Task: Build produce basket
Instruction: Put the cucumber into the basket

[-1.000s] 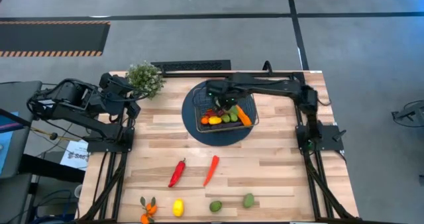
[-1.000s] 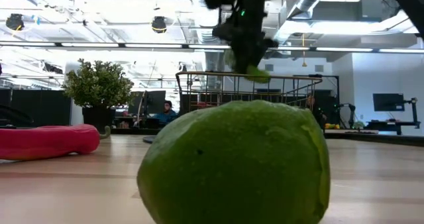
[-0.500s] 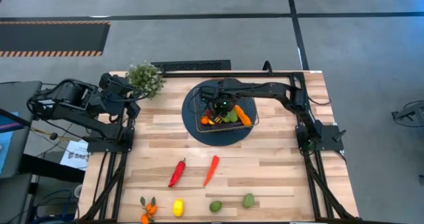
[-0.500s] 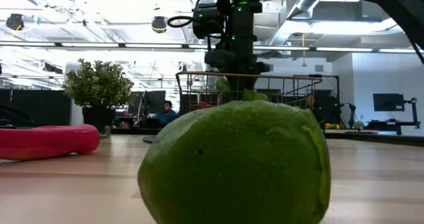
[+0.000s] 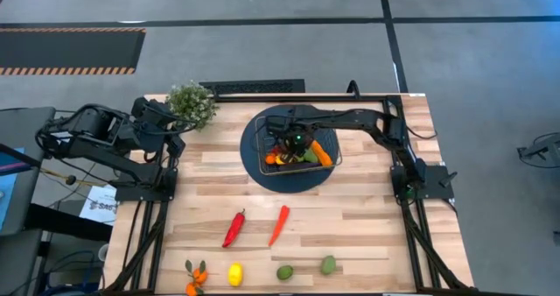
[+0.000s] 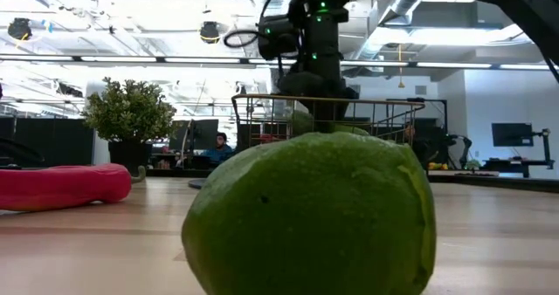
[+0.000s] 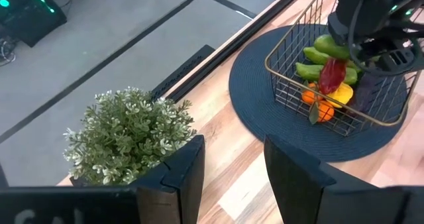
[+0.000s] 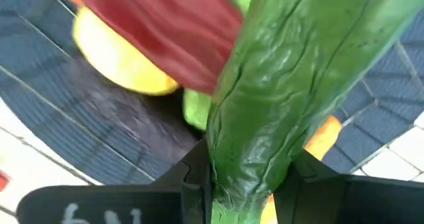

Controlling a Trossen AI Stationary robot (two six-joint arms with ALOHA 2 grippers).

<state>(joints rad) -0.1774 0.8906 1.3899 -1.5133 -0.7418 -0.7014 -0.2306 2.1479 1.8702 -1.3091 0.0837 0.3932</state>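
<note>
The right arm is stretched out across the desk (image 5: 350, 200) with its end effector (image 5: 296, 144) dipped into the wire basket (image 7: 291, 85), fingers clamped on a bumpy green cucumber (image 8: 291, 85). The left end effector (image 7: 232, 164) hangs part-open by the potted plant (image 5: 192, 104), gripping nothing. The basket sits on a dark blue mat (image 5: 262, 169) already piled with produce, while two red peppers (image 5: 234, 229), a lemon (image 5: 234, 274) and limes (image 5: 284, 272) wait near the front edge.

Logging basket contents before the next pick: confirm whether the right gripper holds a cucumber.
Yes: in the right wrist view the right gripper is shut on a green cucumber, over the basket.
</note>
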